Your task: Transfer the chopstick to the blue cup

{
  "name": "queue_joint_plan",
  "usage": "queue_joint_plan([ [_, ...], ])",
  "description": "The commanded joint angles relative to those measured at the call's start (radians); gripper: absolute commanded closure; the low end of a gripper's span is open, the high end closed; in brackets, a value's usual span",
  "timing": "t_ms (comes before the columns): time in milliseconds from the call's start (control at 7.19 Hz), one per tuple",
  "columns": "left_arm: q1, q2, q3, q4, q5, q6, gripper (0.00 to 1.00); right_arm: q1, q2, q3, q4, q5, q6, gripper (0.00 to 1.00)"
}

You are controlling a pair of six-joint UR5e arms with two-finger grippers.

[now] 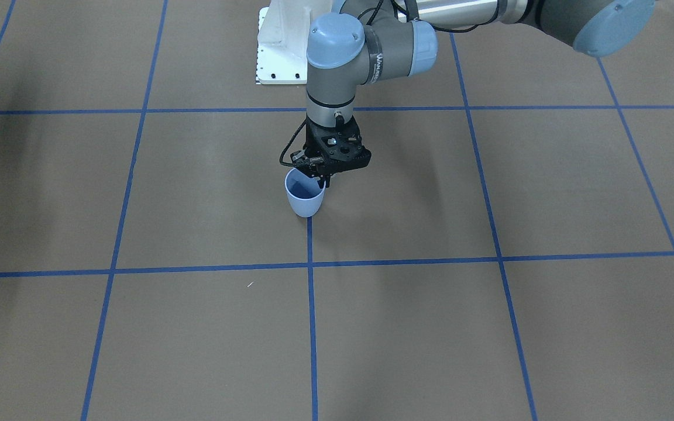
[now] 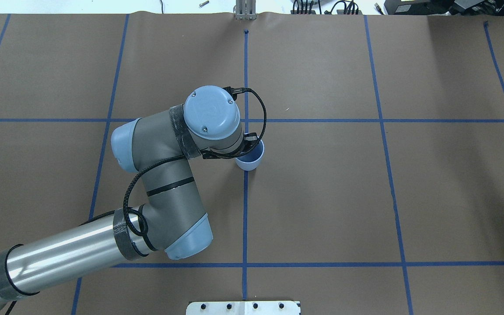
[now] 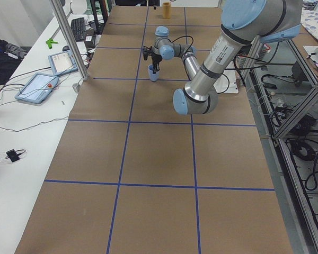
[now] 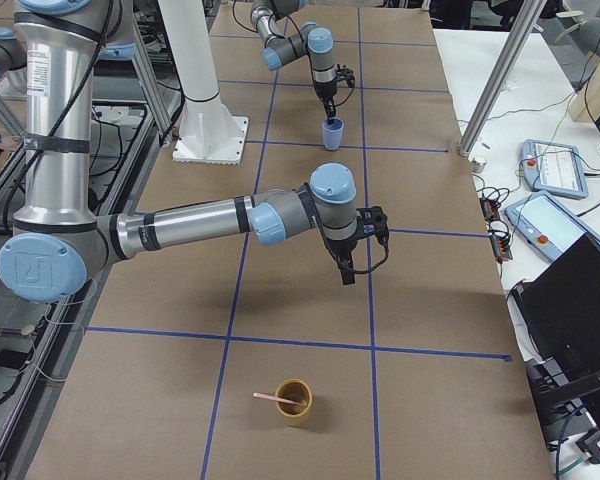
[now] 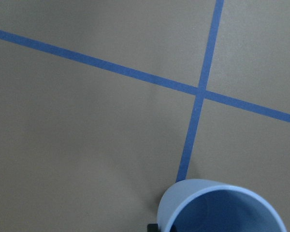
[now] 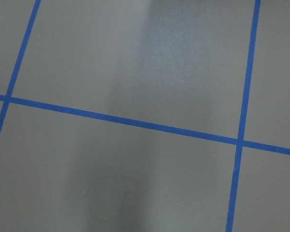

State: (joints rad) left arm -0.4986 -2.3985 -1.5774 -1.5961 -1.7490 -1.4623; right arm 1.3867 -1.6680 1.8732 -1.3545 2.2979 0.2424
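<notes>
Presently the chopstick [image 4: 269, 398], a thin, straight, pale-pink stick, is leaning in a small tan cup [image 4: 296, 408] toward the table's end on the robot's right, its free end jutting past the rim at a low angle; it is sitting well apart from the blue cup [image 1: 305, 200], so the transfer is judged not yet begun; the right gripper [image 4: 347, 270] is hanging above bare table between the two cups, nearer the tan one, and whether its jaws are spread or pressed together cannot be told from this side view; the blue cup, a smooth, slightly tapered plastic tumbler, darker inside, is standing upright on a tape line; the left gripper [image 1: 323, 179] is reaching down at its rim, though whether it is pinching the wall cannot be told; the next move is probably calling for a narrow pinch on the stick's exposed end, a lift clear, and a steep lowering into the small mouth; matte brown paper crossed by blue tape lines [image 1: 311, 304] is covering the table [image 2: 322, 197].
</notes>
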Motion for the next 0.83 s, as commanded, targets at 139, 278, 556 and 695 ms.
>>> queue_joint_plan([
  [139,-0.005,0.015,-0.047,0.004,0.023,0.074,0.01,0.000,0.004,0.000,0.000,0.000,0.003,0.00],
  [278,-0.029,0.016,-0.088,0.011,0.017,0.097,0.01,0.000,0.005,0.001,0.000,0.000,0.003,0.00],
  [556,-0.089,0.018,-0.177,0.101,-0.030,0.182,0.01,0.000,0.007,0.000,0.000,0.000,0.003,0.00],
  [695,-0.147,0.051,-0.211,0.123,-0.081,0.285,0.01,0.000,0.005,0.000,0.000,0.000,0.002,0.00],
])
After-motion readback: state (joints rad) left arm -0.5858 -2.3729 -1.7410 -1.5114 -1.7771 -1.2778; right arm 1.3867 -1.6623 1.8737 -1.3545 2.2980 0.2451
